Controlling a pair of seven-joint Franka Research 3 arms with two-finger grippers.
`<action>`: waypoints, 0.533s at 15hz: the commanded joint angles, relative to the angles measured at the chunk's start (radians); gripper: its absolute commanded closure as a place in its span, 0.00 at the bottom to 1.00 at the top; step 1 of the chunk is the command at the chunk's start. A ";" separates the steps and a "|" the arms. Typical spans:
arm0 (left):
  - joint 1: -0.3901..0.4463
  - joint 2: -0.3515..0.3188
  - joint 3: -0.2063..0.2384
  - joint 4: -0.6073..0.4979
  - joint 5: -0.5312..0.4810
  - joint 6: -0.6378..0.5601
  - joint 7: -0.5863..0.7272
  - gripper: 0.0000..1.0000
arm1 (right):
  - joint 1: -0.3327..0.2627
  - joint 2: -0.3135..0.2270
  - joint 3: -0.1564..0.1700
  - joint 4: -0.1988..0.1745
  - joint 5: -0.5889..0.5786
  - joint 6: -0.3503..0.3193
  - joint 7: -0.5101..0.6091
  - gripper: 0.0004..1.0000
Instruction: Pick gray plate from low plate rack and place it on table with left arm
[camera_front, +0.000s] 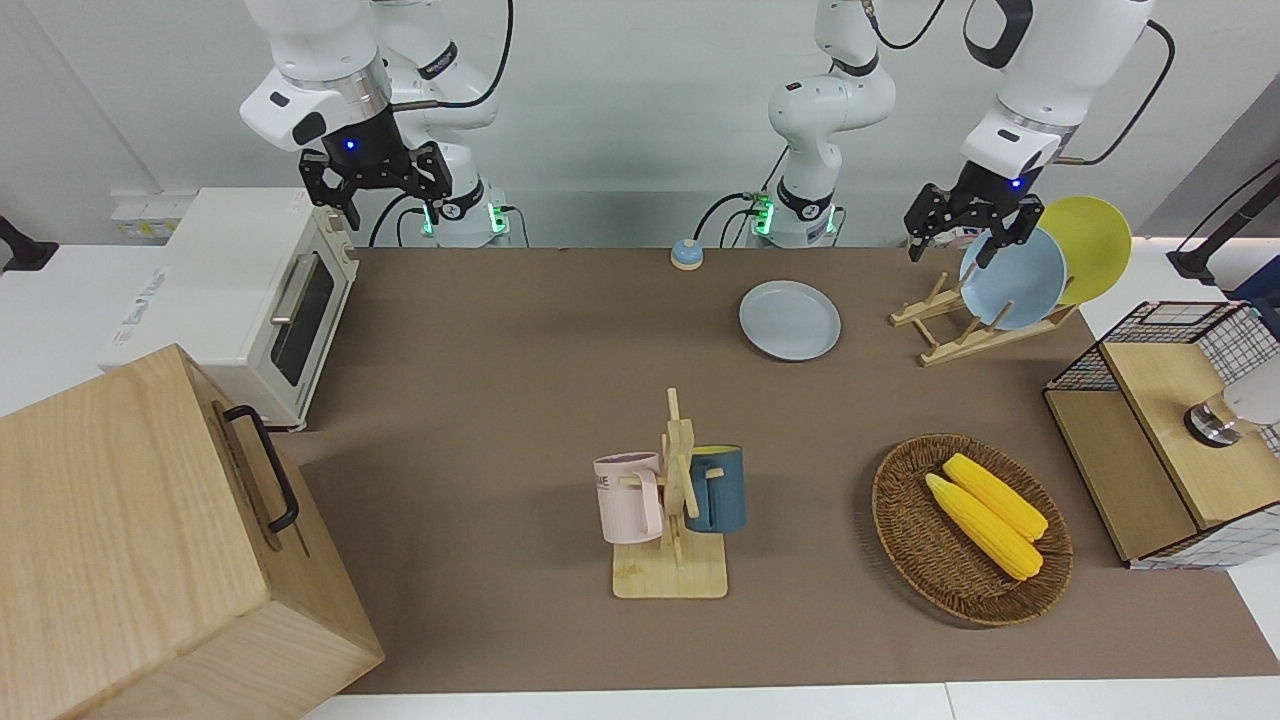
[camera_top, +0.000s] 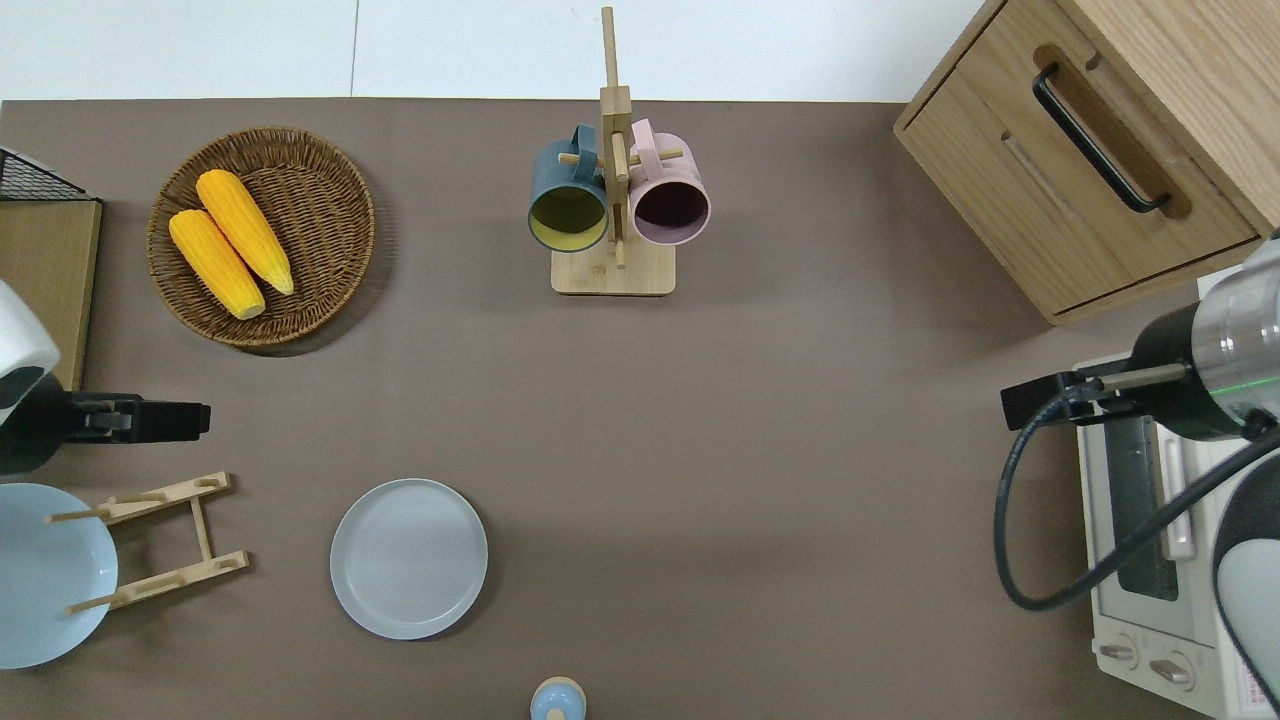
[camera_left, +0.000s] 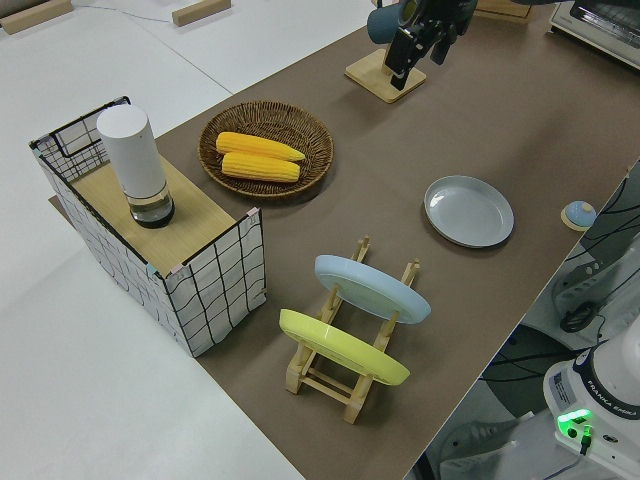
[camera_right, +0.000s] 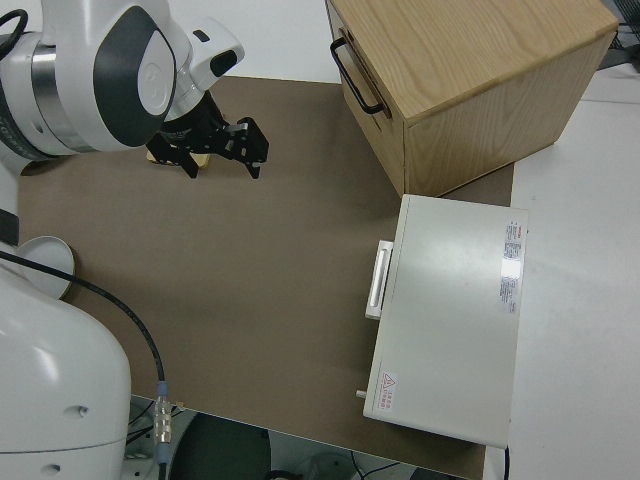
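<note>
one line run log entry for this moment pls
gray plate: flat on table, beside low plate rack | left end effector: open, empty, above rack | right arm: parked | placement looks done

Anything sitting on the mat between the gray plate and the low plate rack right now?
No. The overhead view shows only bare brown mat between the gray plate and the low plate rack; the front view agrees.

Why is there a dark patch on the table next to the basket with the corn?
In the overhead view, that patch is the wicker basket's shadow, lying on the side nearer the robots. In the front view, the mug stand throws only a faint shadow, so the light looks soft. In the left side view, the gray plate shows no glare.
</note>
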 joint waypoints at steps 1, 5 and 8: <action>-0.005 0.023 -0.021 0.044 0.036 -0.040 -0.066 0.01 | -0.010 -0.002 0.006 0.006 0.010 -0.014 -0.001 0.01; -0.002 0.038 -0.020 0.044 0.092 -0.070 -0.061 0.01 | -0.010 -0.002 0.006 0.006 0.010 -0.014 -0.001 0.01; -0.002 0.043 -0.020 0.044 0.083 -0.073 -0.061 0.01 | -0.010 -0.002 0.006 0.006 0.010 -0.014 0.000 0.01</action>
